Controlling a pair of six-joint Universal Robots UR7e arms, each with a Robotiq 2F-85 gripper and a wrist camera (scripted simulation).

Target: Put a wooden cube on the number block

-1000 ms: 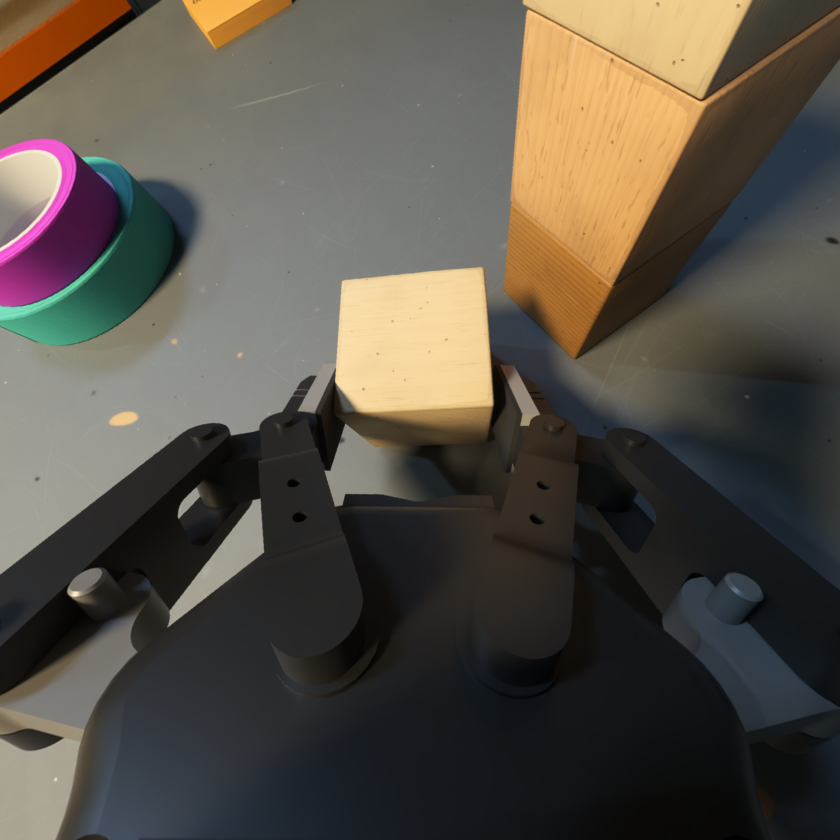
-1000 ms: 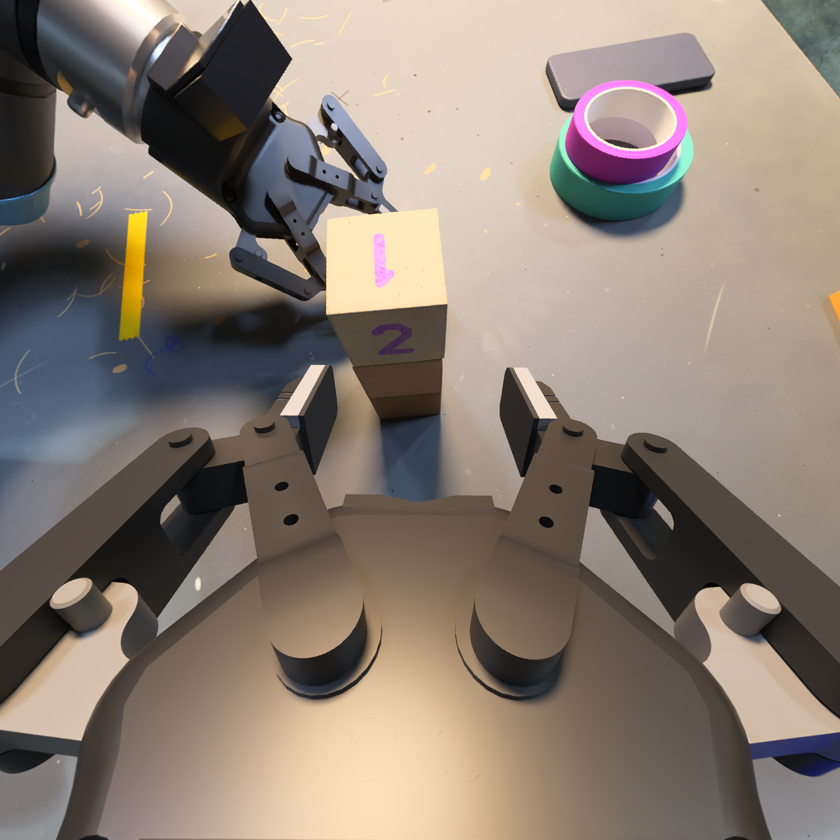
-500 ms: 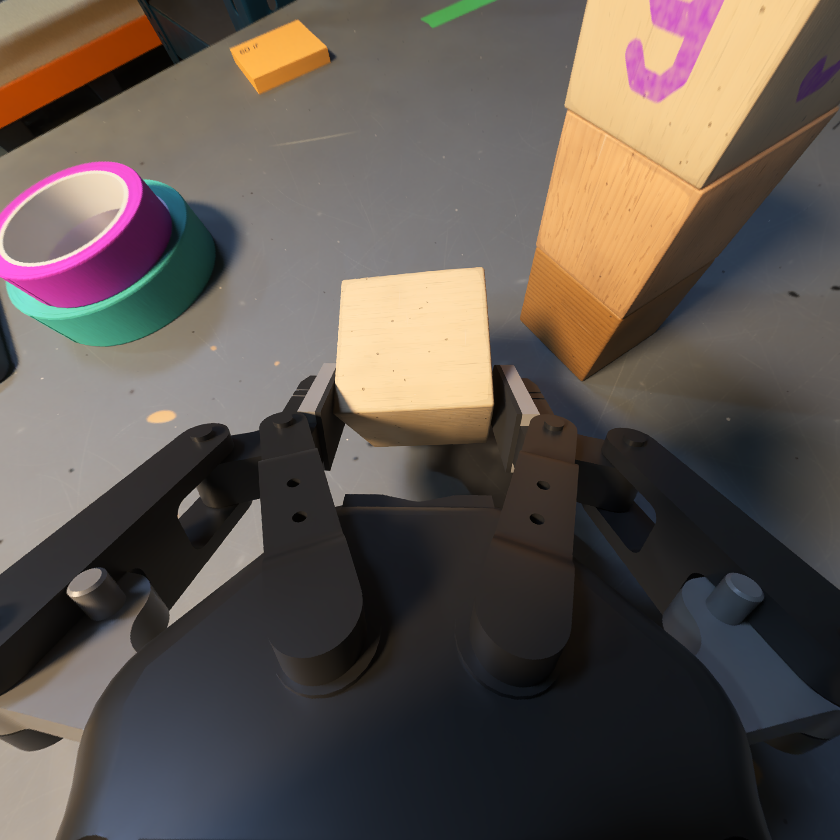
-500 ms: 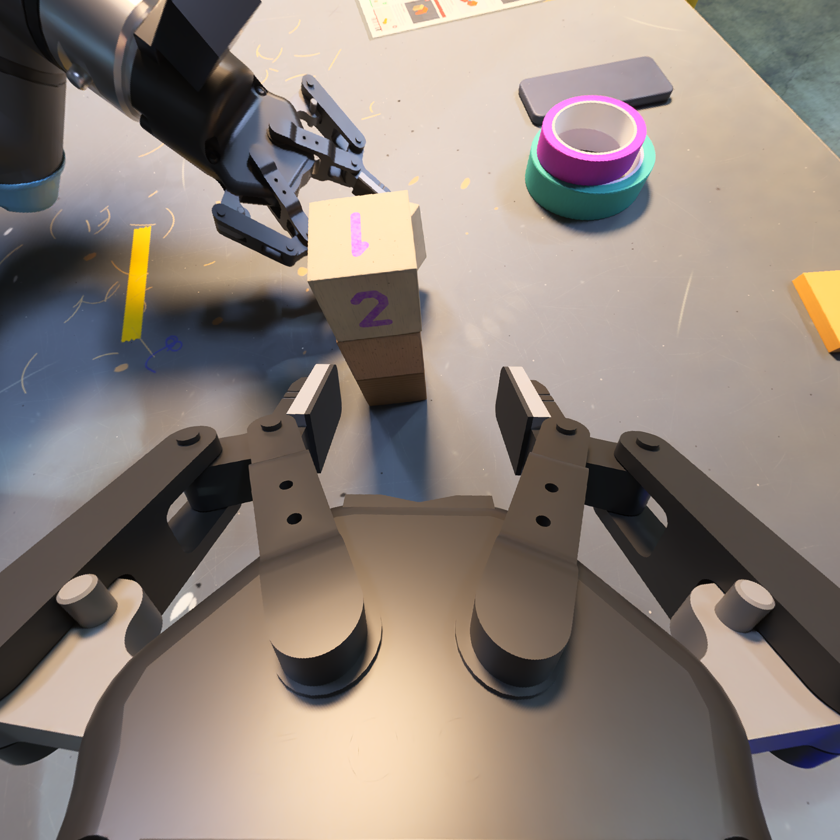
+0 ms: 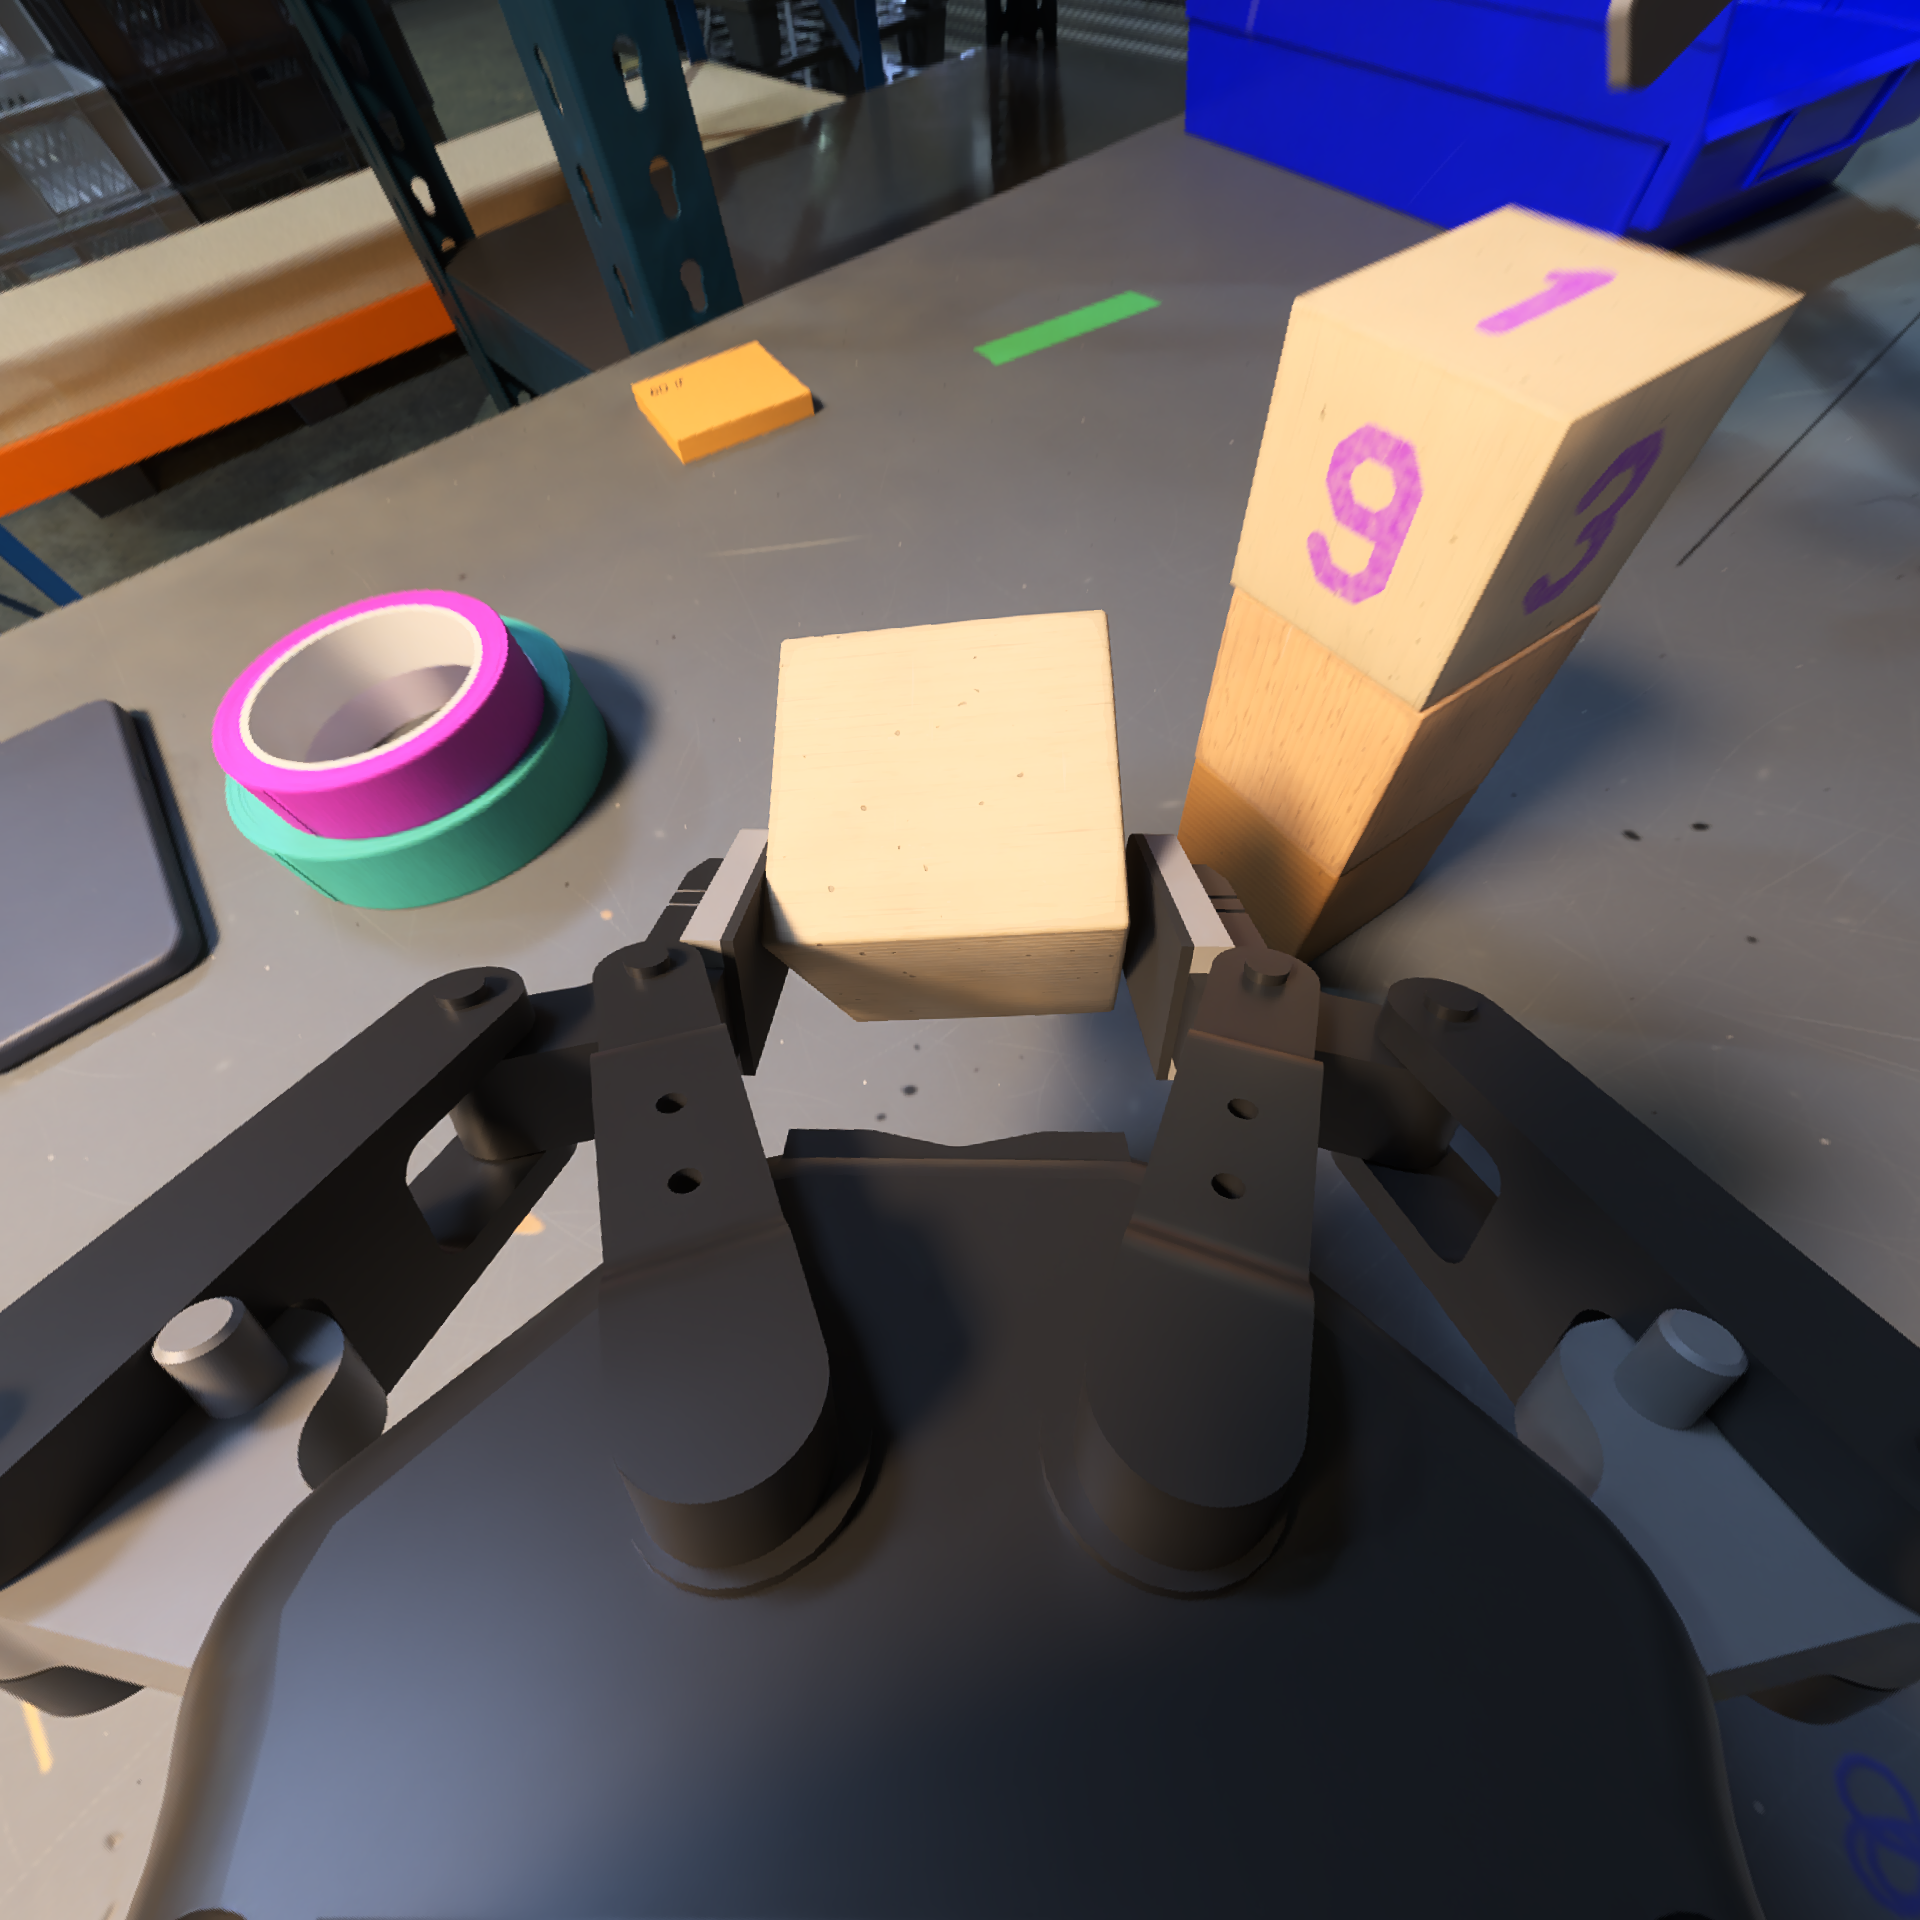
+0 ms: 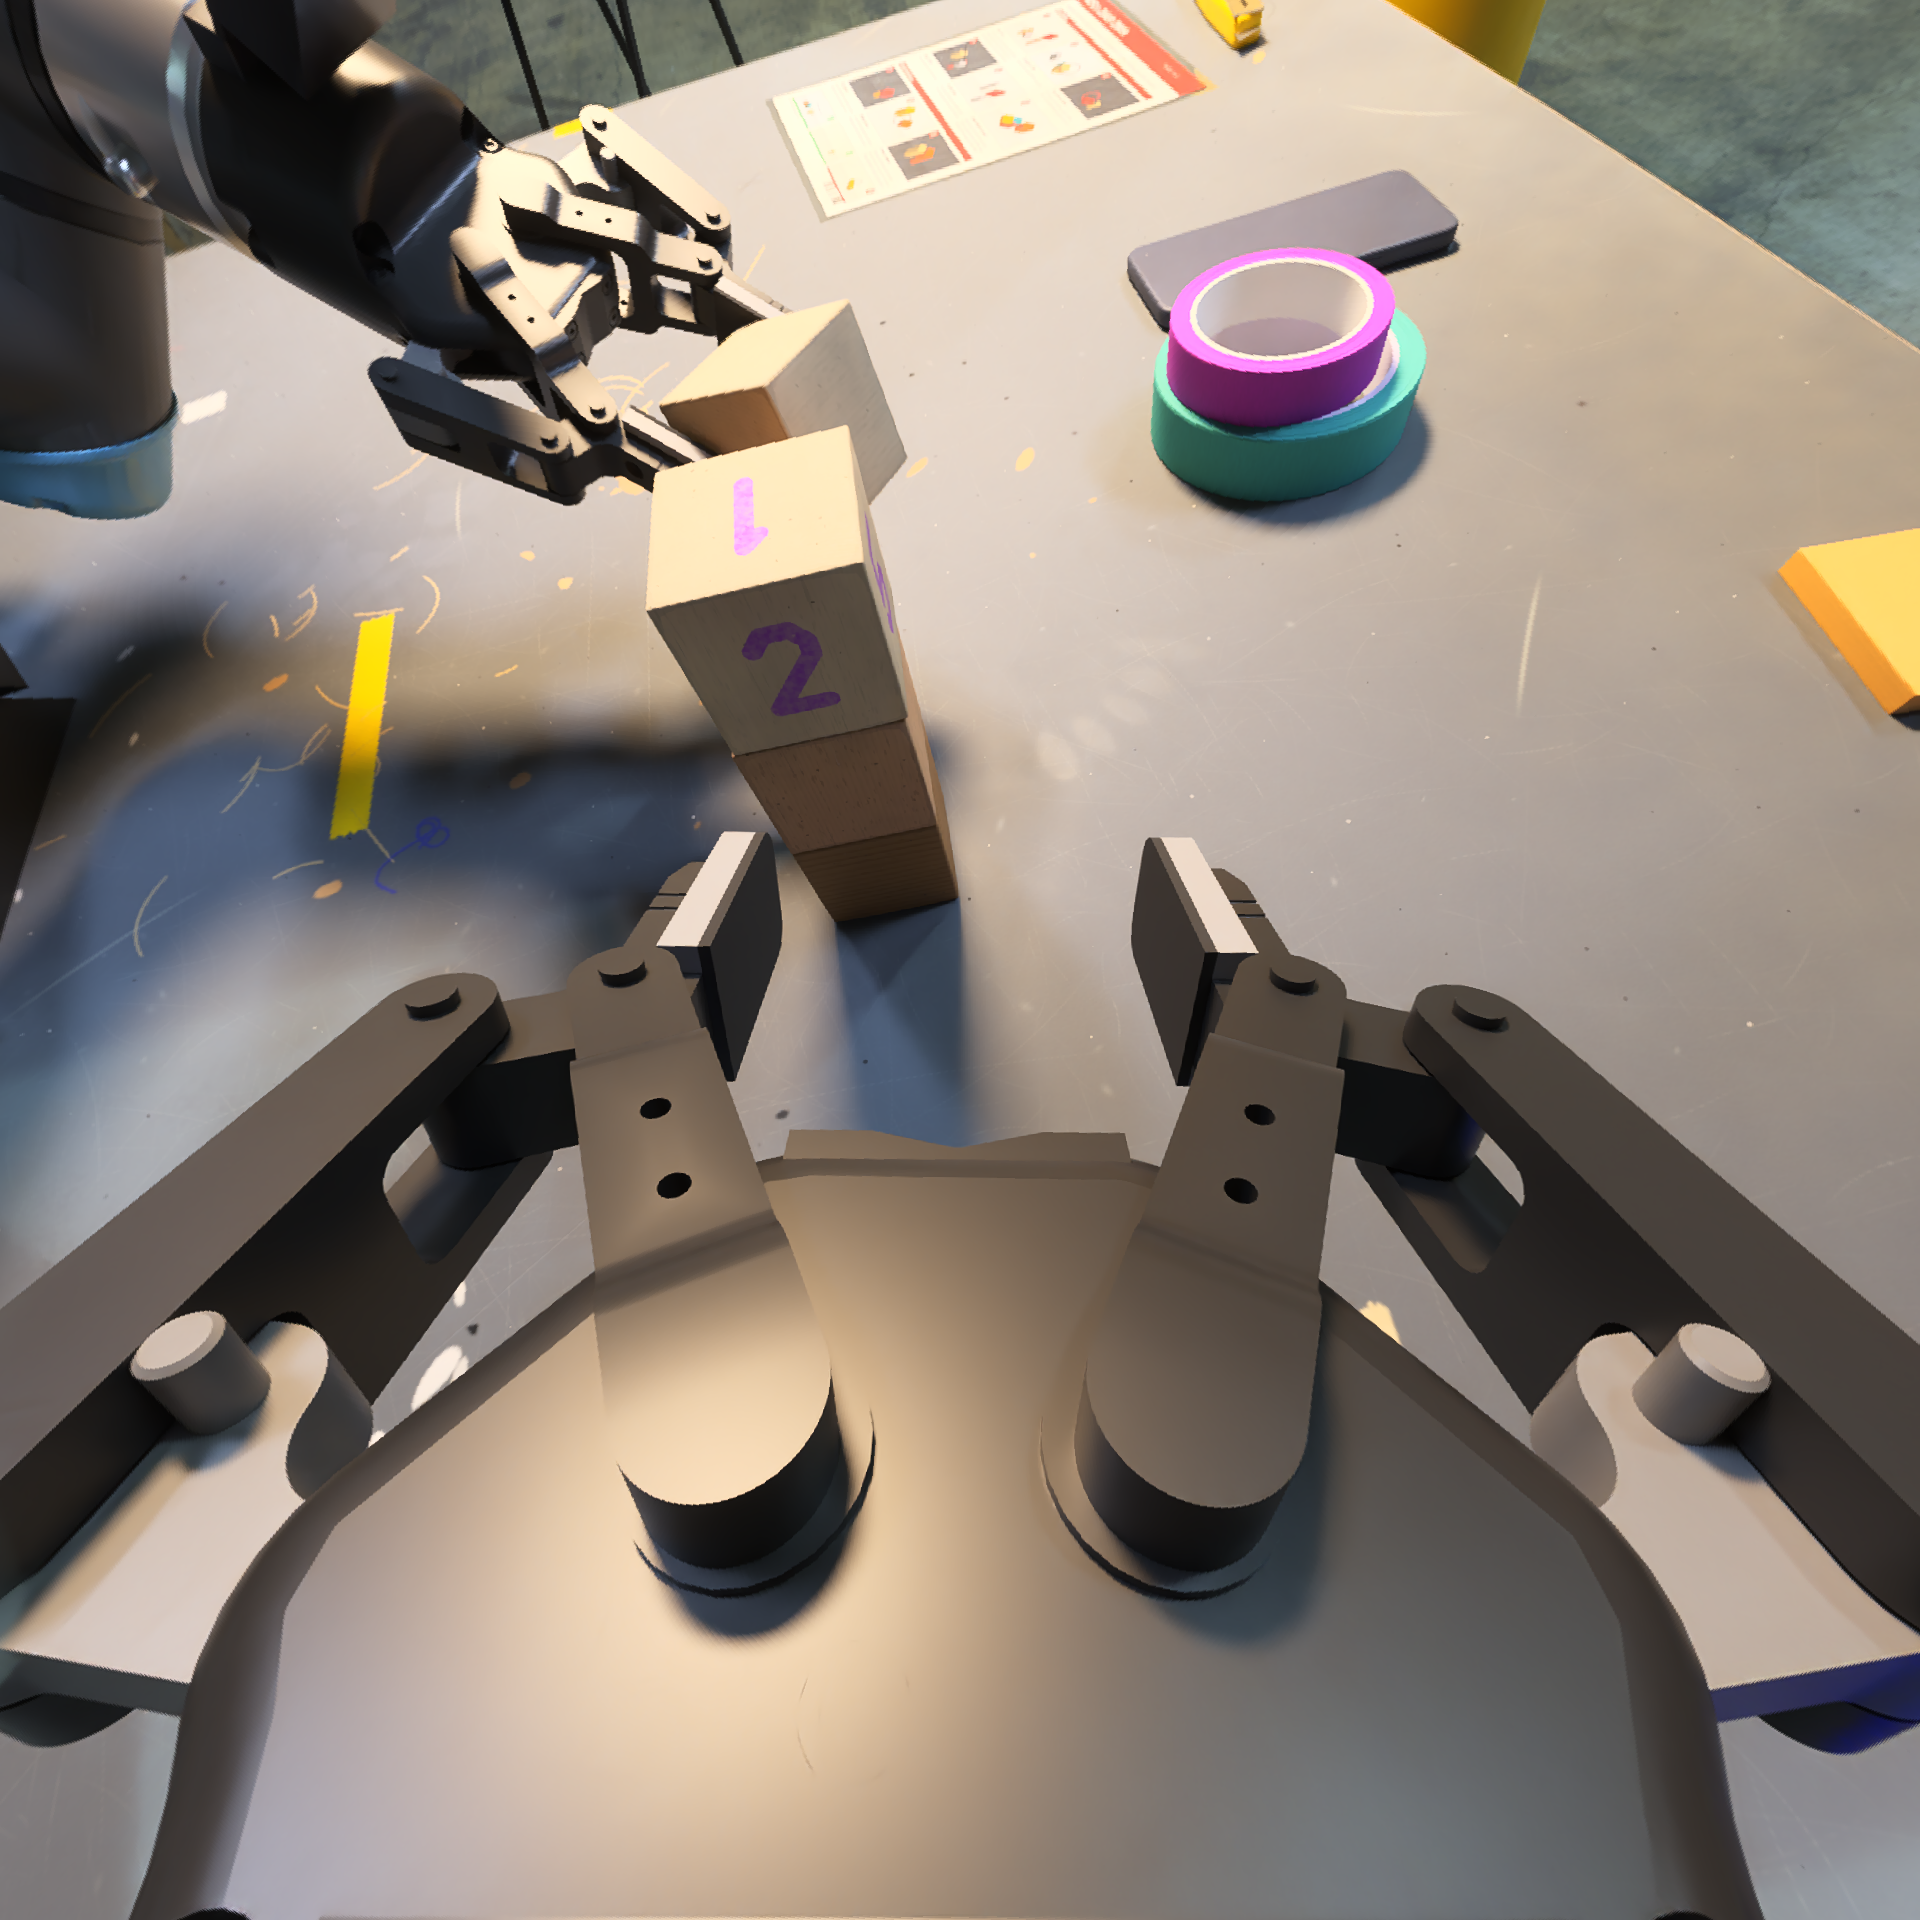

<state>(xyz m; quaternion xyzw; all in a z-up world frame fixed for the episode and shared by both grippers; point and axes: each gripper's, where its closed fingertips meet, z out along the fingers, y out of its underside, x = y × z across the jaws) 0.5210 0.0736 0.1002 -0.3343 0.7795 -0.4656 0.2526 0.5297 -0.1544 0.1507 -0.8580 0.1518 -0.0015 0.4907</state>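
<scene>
My left gripper [image 5: 945, 914] is shut on a pale wooden cube [image 5: 945, 790] and holds it in the air, left of a stack and below its top. The stack is a pale number block [image 5: 1475, 457] with purple digits on two darker wooden cubes [image 5: 1320, 769]. In the right wrist view the left gripper [image 6: 675, 384] holds the cube [image 6: 800, 384] just behind the top of the number block [image 6: 769, 592]. My right gripper [image 6: 956, 935] is open and empty, well back from the stack's base [image 6: 873, 831].
A magenta tape roll on a teal one [image 5: 405, 748] [image 6: 1288, 364] lies beside a dark flat slab [image 5: 83, 862] [image 6: 1299, 234]. An orange pad [image 5: 722, 400] [image 6: 1860, 613], green tape strip [image 5: 1065, 327], yellow tape strip [image 6: 362, 727], printed sheet [image 6: 987, 104] and blue bin [image 5: 1507, 104] are around.
My left gripper has risen with the cube: the number block's top face has come into its view. The right gripper has backed up and away, staying open.
</scene>
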